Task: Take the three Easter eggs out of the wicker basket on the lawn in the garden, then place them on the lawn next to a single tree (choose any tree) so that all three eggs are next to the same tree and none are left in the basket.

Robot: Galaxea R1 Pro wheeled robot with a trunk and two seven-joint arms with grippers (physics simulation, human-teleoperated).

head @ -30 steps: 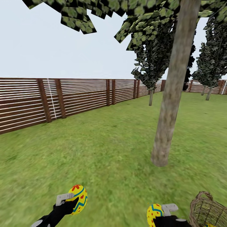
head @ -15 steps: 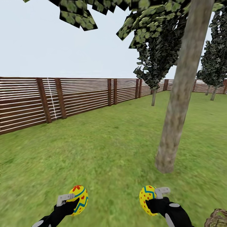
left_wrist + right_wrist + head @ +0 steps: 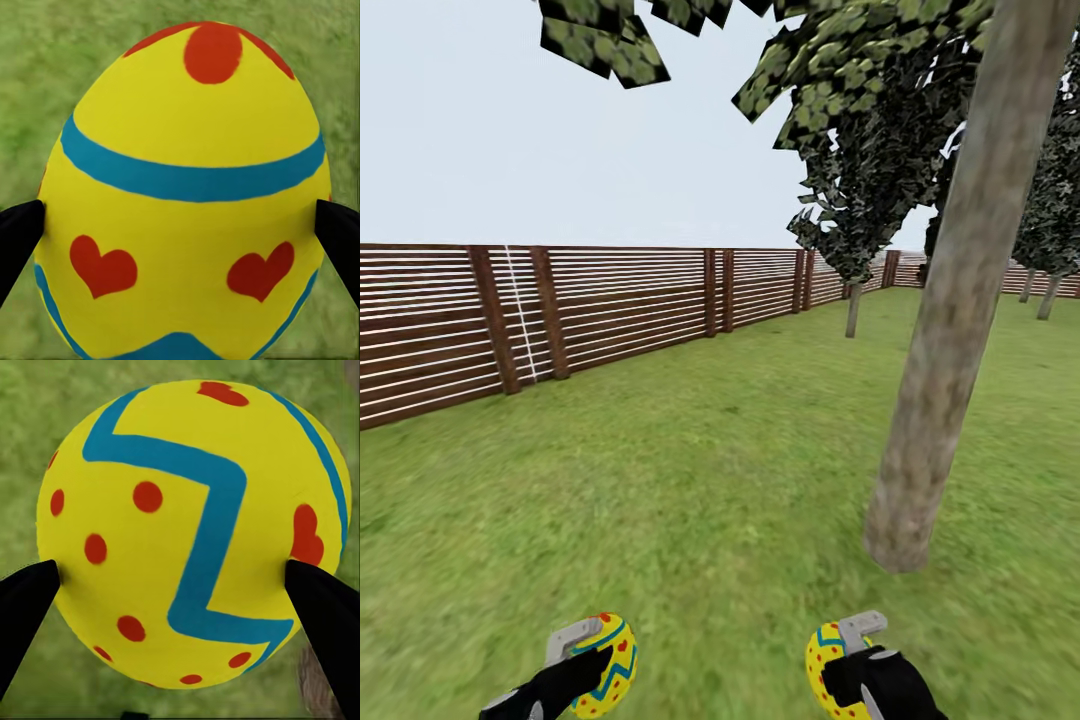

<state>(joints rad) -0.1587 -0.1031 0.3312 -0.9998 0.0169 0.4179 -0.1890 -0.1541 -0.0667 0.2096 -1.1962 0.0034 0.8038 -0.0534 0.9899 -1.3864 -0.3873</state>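
Observation:
Low at the left of the head view, my left gripper (image 3: 595, 665) is shut on a yellow Easter egg (image 3: 608, 667) with red hearts and a blue band; close up, that egg (image 3: 184, 195) sits between the black fingertips (image 3: 19, 232). My right gripper (image 3: 845, 665) is shut on a second Easter egg (image 3: 825, 668) with red dots and a blue zigzag, large in the right wrist view (image 3: 191, 532). Both eggs hang above the lawn (image 3: 700, 470). The tree (image 3: 950, 330) with the pale trunk stands just ahead to the right. The wicker basket is out of view.
A brown slat fence (image 3: 560, 310) runs along the left and back of the garden. Dark cone-shaped trees (image 3: 855, 210) stand further back, with one more at the right edge (image 3: 1050, 230). Open grass stretches left of the trunk.
The view has shifted left and forward; the basket has slid out at the lower right. The trunk looks nearer and further right. Both grippers still hold their eggs, lower in the picture.

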